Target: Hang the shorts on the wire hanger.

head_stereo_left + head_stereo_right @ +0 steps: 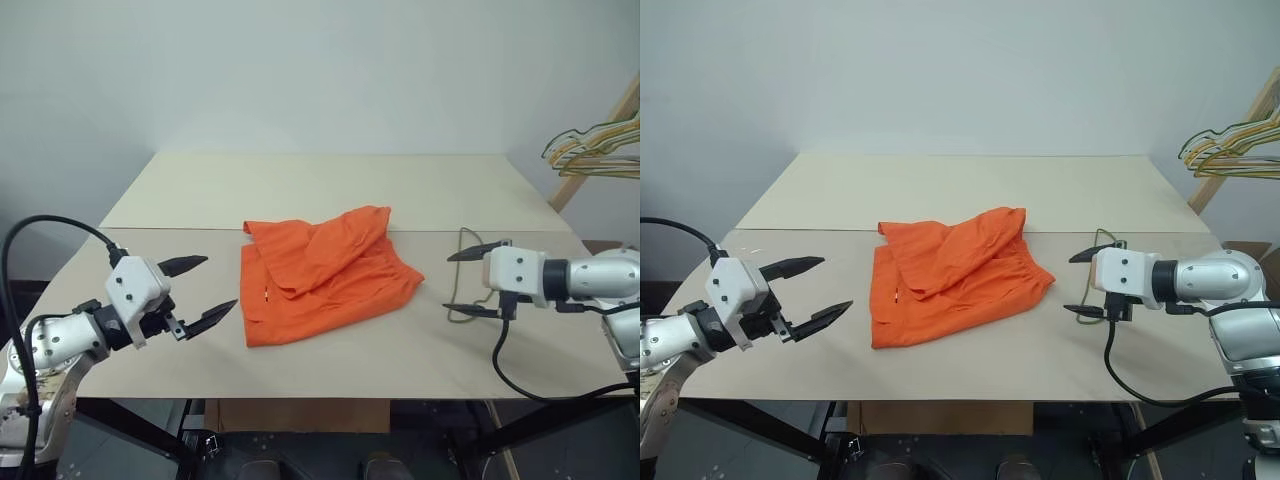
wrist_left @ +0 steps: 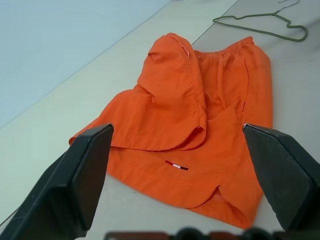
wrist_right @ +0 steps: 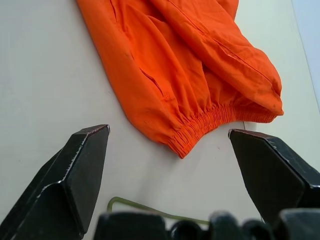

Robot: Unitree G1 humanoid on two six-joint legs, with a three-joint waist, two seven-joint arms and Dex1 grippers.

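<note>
Hands at the near desk edge, both with fingers spread wide and holding nothing: the left hand (image 1: 198,291) sits at the left, the right hand (image 1: 468,281) at the right, each aimed inward at the shorts (image 1: 322,275). These lie crumpled in the middle of the desk (image 1: 180,200), one leg folded over, gathered waistband toward the right hand. The wire hanger (image 2: 261,26) lies flat just beyond the right hand, close beside the waistband but apart from it. A good start would likely be lifting the thin wire cleanly off the flat surface, then feeding the fabric over its bar. Nothing blocks either reach. Farther off at right, a bunch of coloured hangers (image 1: 592,148) hangs from a wooden rack.
</note>
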